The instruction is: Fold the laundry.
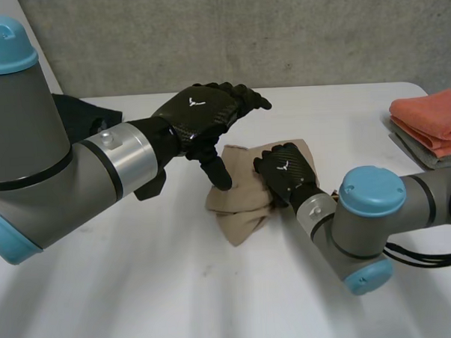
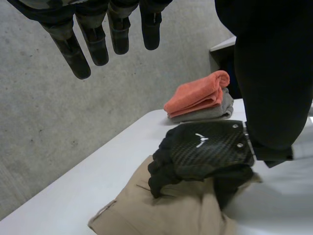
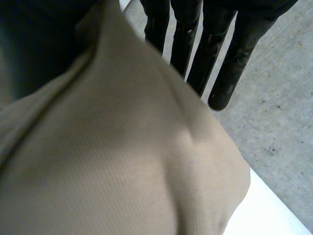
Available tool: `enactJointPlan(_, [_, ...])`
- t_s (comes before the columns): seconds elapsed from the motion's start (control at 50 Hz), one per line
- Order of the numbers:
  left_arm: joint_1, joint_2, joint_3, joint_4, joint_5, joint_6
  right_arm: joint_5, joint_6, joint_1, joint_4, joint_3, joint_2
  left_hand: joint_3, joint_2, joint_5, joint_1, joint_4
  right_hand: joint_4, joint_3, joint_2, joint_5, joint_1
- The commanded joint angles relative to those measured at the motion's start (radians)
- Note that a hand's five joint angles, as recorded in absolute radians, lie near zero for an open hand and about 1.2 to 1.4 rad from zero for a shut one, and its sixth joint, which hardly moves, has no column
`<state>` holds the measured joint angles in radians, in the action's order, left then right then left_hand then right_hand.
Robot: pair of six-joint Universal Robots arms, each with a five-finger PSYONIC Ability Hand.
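On the white table [image 1: 141,292], my right hand [image 1: 285,174] clamps the bunched beige cloth [image 1: 242,213] (to lift a fold, I think) while my left hand [image 1: 197,114], fingers straight, hovers above it, thumb down.

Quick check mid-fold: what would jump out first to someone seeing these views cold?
The crumpled beige cloth mid-table grabs the eye, with the right robot hand on top of it. The left robot hand hovers just above, thumb pointing down at the cloth. At the table's right edge, a folded orange towel lies on a grey towel.
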<state>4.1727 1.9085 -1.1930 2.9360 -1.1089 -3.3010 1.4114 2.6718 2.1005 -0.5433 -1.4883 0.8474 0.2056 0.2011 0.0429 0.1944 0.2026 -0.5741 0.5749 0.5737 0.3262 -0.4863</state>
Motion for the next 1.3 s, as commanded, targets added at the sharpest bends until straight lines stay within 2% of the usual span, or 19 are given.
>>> enactJointPlan(0.02, [0.000,0.000,-0.010,0.000,0.001,0.000,-0.002,0.000,-0.002,0.019,0.105,-0.056,0.014,0.018,0.002,0.025,0.017,-0.822,0.821,0.822,0.895,-0.909])
enactJointPlan(0.1, [0.000,-0.002,-0.011,0.000,0.001,0.000,-0.006,-0.001,-0.028,0.039,0.126,-0.042,0.014,0.018,0.002,0.025,0.017,-0.822,0.821,0.823,0.896,-0.910])
enactJointPlan(0.2, [0.000,-0.003,-0.013,0.000,0.001,0.000,-0.020,-0.009,-0.152,0.111,0.135,-0.015,0.014,0.018,0.002,0.025,0.017,-0.822,0.821,0.823,0.896,-0.910])
enactJointPlan(0.28, [0.001,-0.003,-0.013,0.000,0.000,-0.002,-0.090,-0.056,-0.264,0.190,0.163,-0.007,0.014,0.018,0.002,0.025,0.017,-0.822,0.821,0.823,0.896,-0.910])
enactJointPlan(0.36, [0.001,-0.006,-0.013,0.002,0.001,-0.002,-0.236,-0.156,-0.393,0.198,0.184,-0.007,0.014,0.018,0.002,0.025,0.017,-0.822,0.821,0.823,0.896,-0.910])
enactJointPlan(0.38, [0.001,-0.006,-0.011,0.002,0.001,-0.002,-0.312,-0.199,-0.433,0.189,0.200,-0.007,0.011,0.015,-0.001,0.022,0.014,-0.822,0.821,0.823,0.896,-0.910])
enactJointPlan(0.44, [0.001,-0.006,-0.011,0.002,0.001,0.000,-0.429,-0.233,-0.482,0.171,0.238,-0.011,0.014,0.018,0.002,0.025,0.017,-0.822,0.821,0.823,0.896,-0.910])
enactJointPlan(0.46, [0.001,-0.006,-0.010,0.002,0.001,0.000,-0.501,-0.227,-0.505,0.145,0.273,-0.014,0.011,0.015,-0.001,0.022,0.014,-0.822,0.821,0.823,0.896,-0.910])
enactJointPlan(0.52, [0.000,-0.006,-0.010,0.002,0.001,0.001,-0.554,-0.182,-0.531,0.089,0.338,-0.014,0.008,0.012,-0.004,0.019,0.011,-0.822,0.821,0.823,0.896,-0.910])
enactJointPlan(0.6, [-0.002,-0.006,-0.010,0.002,0.000,0.001,-0.546,0.001,-0.569,-0.039,0.445,-0.016,0.008,0.012,-0.004,0.019,0.011,-0.822,0.821,0.823,0.896,-0.910])
enactJointPlan(0.62, [-0.003,-0.006,-0.010,0.002,0.000,0.001,-0.539,0.095,-0.592,-0.096,0.477,-0.018,0.008,0.012,-0.004,0.019,0.011,-0.822,0.821,0.823,0.896,-0.910])
enactJointPlan(0.7, [-0.003,-0.011,-0.010,0.002,0.000,0.001,-0.546,0.305,-0.657,-0.240,0.534,-0.019,0.008,0.012,-0.004,0.019,0.011,-0.822,0.821,0.823,0.896,-0.910])
enactJointPlan(0.78, [-0.002,-0.016,-0.008,0.003,0.000,0.000,-0.548,0.431,-0.698,-0.341,0.604,-0.051,0.008,0.012,-0.004,0.019,0.011,-0.822,0.821,0.823,0.896,-0.910])
enactJointPlan(0.9, [-0.002,-0.017,-0.010,0.002,-0.002,0.000,-0.575,0.467,-0.784,-0.346,0.704,-0.137,0.011,0.015,-0.001,0.022,0.014,-0.822,0.821,0.823,0.896,-0.910])
enactJointPlan(1.06, [-0.003,-0.016,-0.019,0.002,-0.003,0.000,-0.745,0.507,-0.892,-0.365,0.727,-0.260,0.014,0.018,0.002,0.025,0.017,-0.822,0.821,0.823,0.896,-0.910])
enactJointPlan(1.12, [-0.003,-0.016,-0.026,0.002,-0.003,0.000,-0.785,0.517,-0.910,-0.383,0.726,-0.294,0.014,0.018,0.002,0.025,0.017,-0.822,0.821,0.823,0.896,-0.910])
enactJointPlan(1.3, [-0.011,-0.016,-0.037,0.002,-0.054,0.003,-0.937,0.523,-0.964,-0.426,0.685,-0.399,0.014,0.018,0.002,0.025,0.017,-0.822,0.821,0.823,0.896,-0.910])
